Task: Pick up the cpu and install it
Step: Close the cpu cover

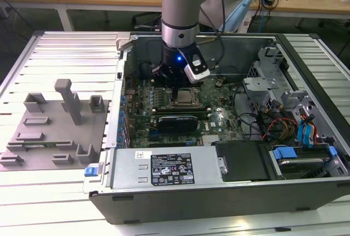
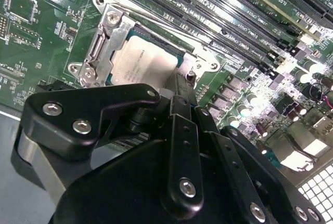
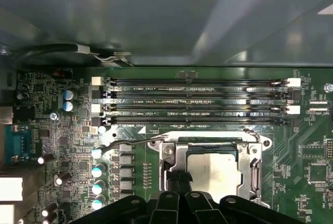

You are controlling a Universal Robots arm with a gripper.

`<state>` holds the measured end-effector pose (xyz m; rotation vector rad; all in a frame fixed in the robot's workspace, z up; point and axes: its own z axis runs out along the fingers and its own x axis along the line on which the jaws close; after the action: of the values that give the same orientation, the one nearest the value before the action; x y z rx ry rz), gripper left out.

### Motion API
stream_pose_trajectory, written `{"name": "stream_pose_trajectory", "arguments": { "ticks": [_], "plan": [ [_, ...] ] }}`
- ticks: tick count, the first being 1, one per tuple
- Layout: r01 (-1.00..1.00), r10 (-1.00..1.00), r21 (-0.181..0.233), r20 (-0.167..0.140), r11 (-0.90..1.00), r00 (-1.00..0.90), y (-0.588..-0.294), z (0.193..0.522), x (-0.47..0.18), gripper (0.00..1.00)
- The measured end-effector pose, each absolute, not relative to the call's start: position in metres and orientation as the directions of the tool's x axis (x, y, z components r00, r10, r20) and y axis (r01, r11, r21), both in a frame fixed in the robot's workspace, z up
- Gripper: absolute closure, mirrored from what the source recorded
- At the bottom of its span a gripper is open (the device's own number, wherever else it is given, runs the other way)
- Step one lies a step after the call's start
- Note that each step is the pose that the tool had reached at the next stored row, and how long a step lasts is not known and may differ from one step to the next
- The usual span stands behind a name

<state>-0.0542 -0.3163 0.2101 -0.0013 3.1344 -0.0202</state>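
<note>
From my station I see the arm reaching straight down into the open computer case (image 1: pixel 219 192), which lies on its side on the slatted desk (image 1: pixel 65 44) so that the green circuit board (image 1: pixel 219 116) faces up.

The cpu (image 1: pixel 188 97) lies flat in its socket on that board, silver top upward, with the metal socket frame (image 3: pixel 256 168) around it. That placement suits the job, since a chip can only seat level and square. I cannot tell whether the frame is clamped down.

The hand (image 1: pixel 176 85) hangs directly over the socket. In both wrist views its tip sits at one edge of the cpu (image 2: pixel 143 63) rather than over the middle. In the first wrist view the two fingers (image 3: pixel 174 181) look drawn together with nothing between them, so I judge the hand (image 3: pixel 179 180) empty.

The memory slots (image 3: pixel 197 102) run just beside the socket. The grey fixture blocks (image 1: pixel 54 132) stand well apart, outside the case.
</note>
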Motion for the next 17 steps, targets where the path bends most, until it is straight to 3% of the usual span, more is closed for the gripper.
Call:
{"name": "stream_pose_trajectory", "arguments": {
  "ticks": [17],
  "plan": [
    [-0.001, -0.001, -0.014, -0.007, 1.000, -1.000, -0.3164, 0.2027, -0.0590, 0.89]
  ]
}}
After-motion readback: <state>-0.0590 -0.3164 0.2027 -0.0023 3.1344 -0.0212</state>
